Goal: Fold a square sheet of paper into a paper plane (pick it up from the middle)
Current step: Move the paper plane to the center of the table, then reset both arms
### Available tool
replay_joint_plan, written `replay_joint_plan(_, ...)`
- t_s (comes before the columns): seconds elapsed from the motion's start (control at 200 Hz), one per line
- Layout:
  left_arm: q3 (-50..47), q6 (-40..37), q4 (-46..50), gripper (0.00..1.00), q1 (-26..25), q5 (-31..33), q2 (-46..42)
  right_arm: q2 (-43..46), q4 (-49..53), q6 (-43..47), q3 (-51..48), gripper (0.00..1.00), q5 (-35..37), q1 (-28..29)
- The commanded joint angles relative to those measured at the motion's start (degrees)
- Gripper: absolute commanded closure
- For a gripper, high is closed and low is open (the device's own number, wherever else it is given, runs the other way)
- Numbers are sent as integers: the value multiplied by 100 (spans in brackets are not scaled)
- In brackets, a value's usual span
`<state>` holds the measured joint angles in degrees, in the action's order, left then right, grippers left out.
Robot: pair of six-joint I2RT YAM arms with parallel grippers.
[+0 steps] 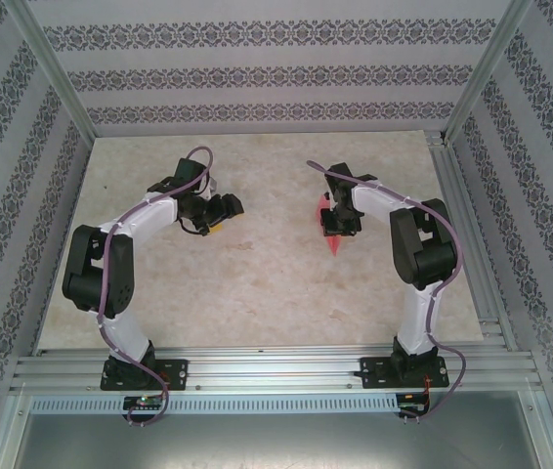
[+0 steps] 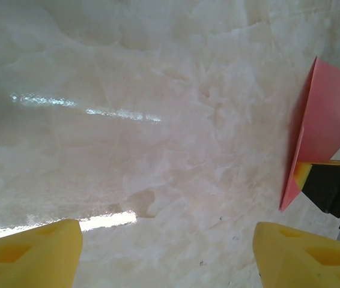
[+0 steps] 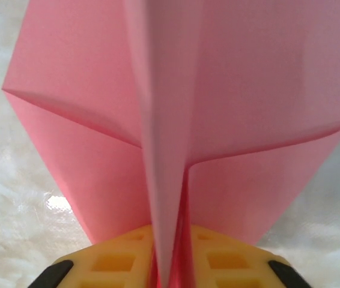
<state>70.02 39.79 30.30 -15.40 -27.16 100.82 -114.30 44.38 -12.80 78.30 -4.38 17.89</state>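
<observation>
The pink paper plane (image 3: pixel 176 120) looks all folded. The right gripper (image 3: pixel 170 264) has its fingers pinched on the middle fold. The left gripper (image 2: pixel 167 252), well left of the plane, has its fingers wide apart. Next, I think: let go gently.

1. Plane (image 3: pixel 248 102): plain, unmarked pink-red, paler pink along the centre fold.
2. Left tool (image 2: pixel 169 258) and right tool (image 3: pixel 170 265): bright yellow pads (image 2: pixel 32 252), black behind.
3. Surface (image 1: pixel 257 283): cream and pale beige, with faint marble-like veining and white glare streaks.
4. Walls (image 1: pixel 257 73): white, crossed by bands of grey-blue ornamental print.
5. Arms (image 1: pixel 140 213): white shells, black joints, purple cables (image 1: pixel 198 151).
6. Frame (image 1: pixel 276 369): silver metal.
</observation>
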Motion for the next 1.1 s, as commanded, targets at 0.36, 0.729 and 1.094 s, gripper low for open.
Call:
replay_joint_plan(0.36, 241, 70, 133, 24, -88, 136, -98, -362, 227, -12, 501, 83, 432, 116)
replay_joint_plan(0.729, 247, 51, 102, 24, -89, 153, -102, -403, 471, 38, 721, 80, 768, 259)
replay_joint_plan(1.094, 64, -528, -495, 21, -102, 1252, -980, 1442, 681, 240, 1089, 42, 1438, 259)
